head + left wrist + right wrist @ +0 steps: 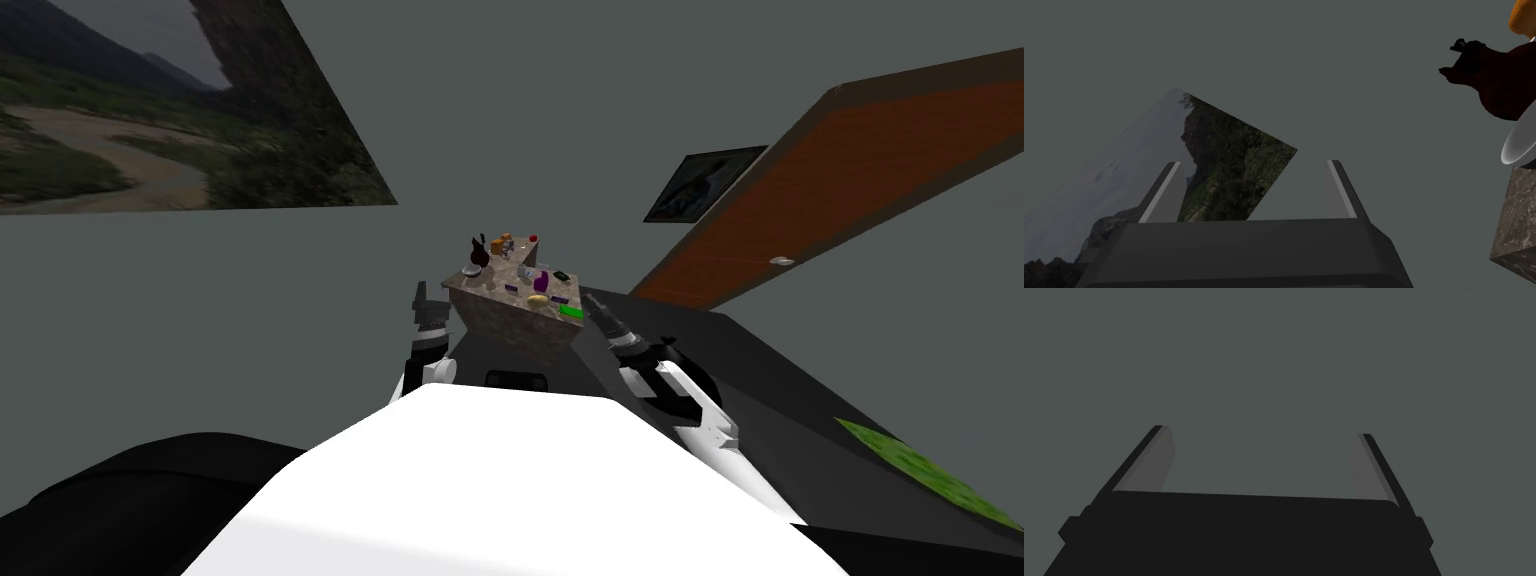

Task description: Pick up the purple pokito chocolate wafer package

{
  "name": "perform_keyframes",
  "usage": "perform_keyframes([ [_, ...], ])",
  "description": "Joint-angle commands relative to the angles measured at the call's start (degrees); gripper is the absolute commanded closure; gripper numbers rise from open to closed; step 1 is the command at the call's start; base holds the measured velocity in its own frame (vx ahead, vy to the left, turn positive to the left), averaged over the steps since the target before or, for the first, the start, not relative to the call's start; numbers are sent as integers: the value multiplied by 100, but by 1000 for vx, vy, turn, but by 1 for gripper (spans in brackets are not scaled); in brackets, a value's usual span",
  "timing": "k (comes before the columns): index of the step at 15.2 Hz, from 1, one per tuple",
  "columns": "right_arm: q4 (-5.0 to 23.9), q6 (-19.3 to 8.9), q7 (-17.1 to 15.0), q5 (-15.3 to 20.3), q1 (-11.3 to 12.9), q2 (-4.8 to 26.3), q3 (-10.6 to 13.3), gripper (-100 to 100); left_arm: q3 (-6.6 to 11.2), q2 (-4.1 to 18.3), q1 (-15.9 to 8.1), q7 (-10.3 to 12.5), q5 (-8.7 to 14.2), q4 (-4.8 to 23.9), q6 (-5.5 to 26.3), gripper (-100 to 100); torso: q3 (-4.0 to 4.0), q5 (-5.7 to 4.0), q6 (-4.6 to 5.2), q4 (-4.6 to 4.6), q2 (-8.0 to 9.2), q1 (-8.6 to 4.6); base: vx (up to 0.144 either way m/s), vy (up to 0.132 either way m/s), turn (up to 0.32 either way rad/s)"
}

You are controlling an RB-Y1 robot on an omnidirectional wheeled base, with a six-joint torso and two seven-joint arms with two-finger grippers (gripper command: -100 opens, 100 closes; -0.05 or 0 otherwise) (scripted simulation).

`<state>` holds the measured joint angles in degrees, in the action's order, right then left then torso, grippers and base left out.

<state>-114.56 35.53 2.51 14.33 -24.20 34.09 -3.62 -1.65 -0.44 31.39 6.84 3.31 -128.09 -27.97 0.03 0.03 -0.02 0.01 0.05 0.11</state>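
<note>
A stone-topped table (500, 315) stands ahead of me, carrying several small things. Among them are a flat purple packet (560, 299) near the right edge, a smaller purple piece (511, 288) and an upright magenta item (540, 282). They are too small to tell which is the wafer package. My left gripper (420, 294) (1254, 167) hangs open and empty beside the table's left corner. My right gripper (592, 303) (1264, 432) is open and empty off the table's right corner, facing a grey wall.
On the table also sit a dark vase (480, 252) (1494, 80), a white bowl (471, 270) (1516, 145), an orange box (497, 243), a red ball (533, 238), a yellow item (537, 300) and a green packet (571, 311). A brown door (830, 190) is at the right.
</note>
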Motion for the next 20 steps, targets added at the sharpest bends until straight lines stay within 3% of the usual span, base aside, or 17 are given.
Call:
perform_keyframes([
  [1,233,138,-90,286,-8,286,36,-100,0,0,0,0,0,0,0,0,0,0,0,0,0,0,-11,39,155],
  [3,233,138,-90,327,-8,421,36,-100,0,0,0,0,0,0,0,0,-1,0,-1,0,-2,1,-10,33,91],
  [4,403,225,-171,570,-12,623,57,-100,0,0,0,0,0,0,0,0,-1,0,2,0,-2,-1,-6,39,120],
  [6,403,225,-171,574,-12,723,57,-100,0,0,0,0,0,0,0,0,-2,0,0,-1,-4,2,-1,32,85],
  [9,759,402,-343,1027,-24,1172,111,-100,0,0,0,0,0,0,0,0,-4,0,-1,-1,-7,-1,5,35,155],
  [11,759,402,-343,1090,-24,1334,111,-100,0,0,0,0,0,0,0,0,-6,0,-1,-2,-10,2,10,35,98],
  [14,1132,577,-526,1529,-36,1789,168,-100,0,0,0,0,0,0,0,0,-7,0,-1,-2,-11,1,16,40,162],
  [16,1132,577,-526,1625,-36,1943,168,-100,0,0,0,0,0,0,0,0,-9,1,-1,-4,-16,4,27,37,101],
  [17,1320,663,-621,1844,-39,2146,195,-100,0,0,1,0,0,0,0,0,-9,0,2,-3,-16,1,30,36,131],
  [20,1507,747,-716,2167,-40,2505,221,-100,0,0,0,0,0,0,0,0,-13,0,-4,-5,-23,1,38,35,188],
])
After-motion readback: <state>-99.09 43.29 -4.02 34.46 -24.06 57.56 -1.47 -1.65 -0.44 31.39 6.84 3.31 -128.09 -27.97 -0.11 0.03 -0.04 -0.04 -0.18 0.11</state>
